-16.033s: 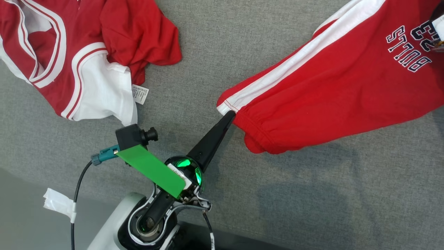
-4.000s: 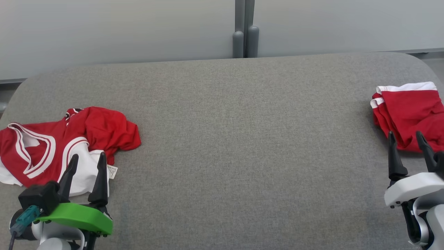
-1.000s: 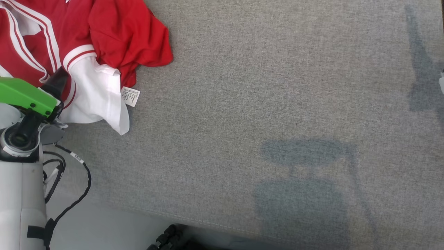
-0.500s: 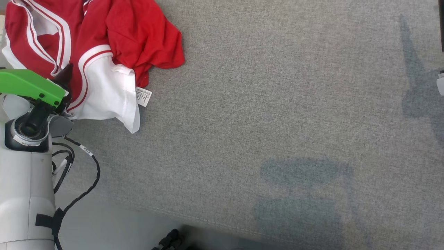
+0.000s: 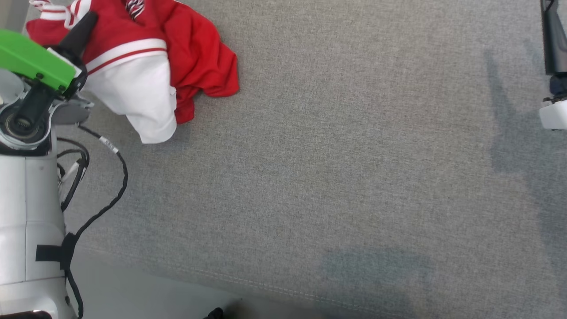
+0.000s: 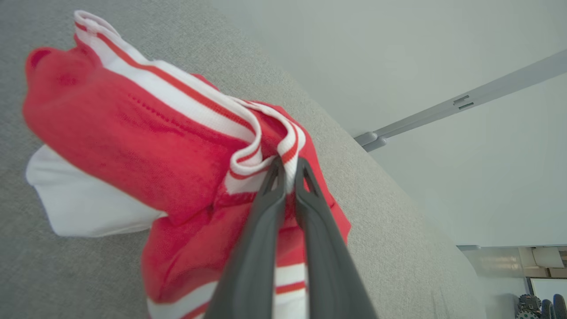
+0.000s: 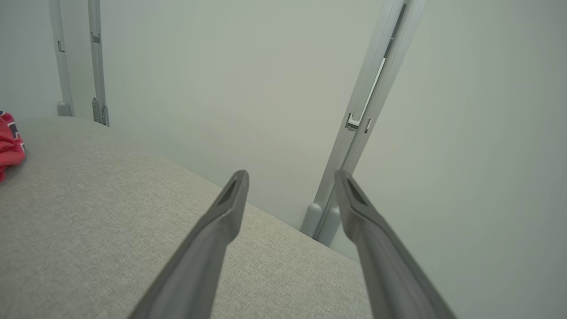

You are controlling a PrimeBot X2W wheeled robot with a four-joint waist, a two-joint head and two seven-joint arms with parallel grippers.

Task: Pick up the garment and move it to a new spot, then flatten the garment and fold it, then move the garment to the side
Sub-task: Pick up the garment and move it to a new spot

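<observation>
1. The left tool is closed on the striped trim of the garment, which bunches just beyond its tips, low over the table.
2. The right tool stands wide open and holds nothing.
3. The step in hand seems to be the pick-up. Next, the left tool should carry the garment to the bare surface at its right.
</observation>
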